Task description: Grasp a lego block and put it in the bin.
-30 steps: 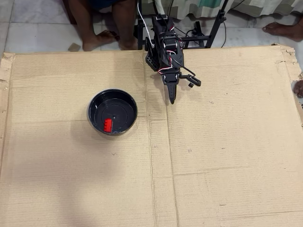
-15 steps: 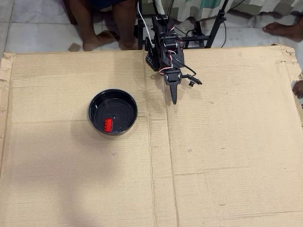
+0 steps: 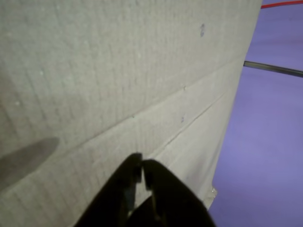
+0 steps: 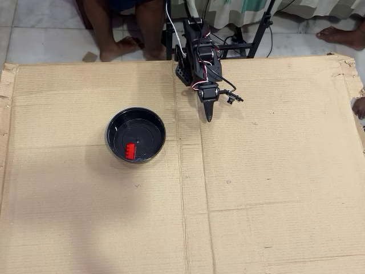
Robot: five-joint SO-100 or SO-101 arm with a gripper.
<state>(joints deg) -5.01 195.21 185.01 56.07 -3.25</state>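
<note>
Only overhead view shows lego block (image 4: 130, 150) inside bin (image 4: 116, 121).

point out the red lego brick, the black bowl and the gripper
red lego brick (image 4: 131, 150), overhead view, on its studded top, inside the bowl
black bowl (image 4: 149, 121), overhead view, on its upper right rim
gripper (image 4: 209, 118), overhead view, at its closed fingertips over the cardboard

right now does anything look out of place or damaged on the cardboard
Nothing is spilled or askew. The red brick lies inside the black bowl, and the gripper hangs apart from it with fingers shut and empty. Only the cardboard is worn: its right corner is torn and creased.
</note>
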